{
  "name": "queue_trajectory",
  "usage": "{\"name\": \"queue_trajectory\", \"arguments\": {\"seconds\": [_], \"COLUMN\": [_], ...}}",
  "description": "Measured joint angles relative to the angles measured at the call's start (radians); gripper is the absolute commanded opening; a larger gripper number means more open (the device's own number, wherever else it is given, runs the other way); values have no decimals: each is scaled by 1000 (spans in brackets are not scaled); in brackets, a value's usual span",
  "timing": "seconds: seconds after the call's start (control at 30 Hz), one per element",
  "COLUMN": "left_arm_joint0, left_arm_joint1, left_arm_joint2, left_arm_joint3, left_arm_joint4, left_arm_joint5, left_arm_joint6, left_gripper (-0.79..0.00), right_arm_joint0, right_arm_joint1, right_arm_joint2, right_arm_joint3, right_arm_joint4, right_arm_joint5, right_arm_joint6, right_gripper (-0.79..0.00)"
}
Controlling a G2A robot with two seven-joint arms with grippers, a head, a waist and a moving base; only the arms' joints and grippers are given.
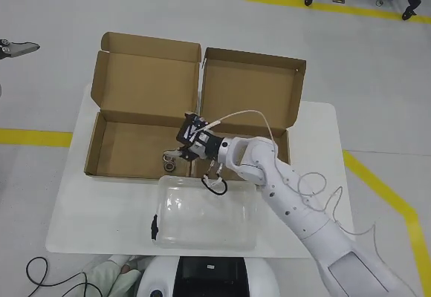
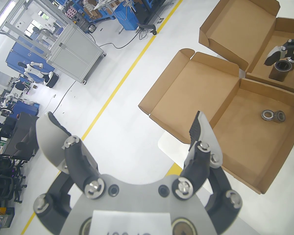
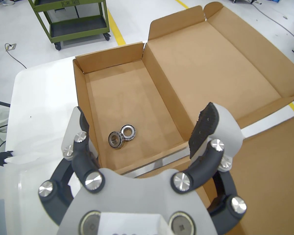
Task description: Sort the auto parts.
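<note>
1. Right gripper (image 3: 142,116) hangs over the seam where the two cardboard boxes meet. Its fingers are spread and hold nothing. Left gripper (image 2: 123,121) is also spread and bare, out past the table edge above the floor.
2. Two roller bearings (image 3: 122,136) lie touching each other on the floor of the left box (image 3: 81,94), near its end wall (image 3: 147,158) on the right-box side. A dark bushing (image 2: 281,70) stands upright in the right box (image 2: 261,50), just beneath the right gripper.
3. Risk: a straight descent from here likely lands a finger on that end wall, denting or shoving the cardboard.
4. Risk: a sideways swing could clip the bushing — standing on end, it would probably topple and roll.
5. Risk: closing on one bearing may nudge its neighbour away.
6. Risk: the cable loop (image 1: 215,185) dangling by the clear bin (image 1: 201,179) could snag the rim.
</note>
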Motion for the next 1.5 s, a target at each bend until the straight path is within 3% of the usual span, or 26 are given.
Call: {"name": "queue_trajectory", "arguments": {"seconds": [0.47,0.7,1.13,1.3,1.5], "left_arm_joint0": [0,0,0,0,0], "left_arm_joint1": [0,0,0,0,0], "left_arm_joint2": [0,0,0,0,0], "left_arm_joint3": [0,0,0,0,0], "left_arm_joint4": [0,0,0,0,0], "left_arm_joint5": [0,0,0,0,0], "left_arm_joint6": [0,0,0,0,0], "left_gripper": [0,0,0,0,0], "right_arm_joint0": [-282,-459,-800,-904,-996], "right_arm_joint1": [100,141,180,182,185], "right_arm_joint2": [308,471,728,801,863], "right_arm_joint3": [-287,-464,-772,-841,-871], "right_arm_joint4": [-39,-74,-60,-37,-27], "right_arm_joint5": [-93,-92,56,166,216], "right_arm_joint6": [-21,62,172,163,120], "right_gripper": [0,0,0,0,0]}}
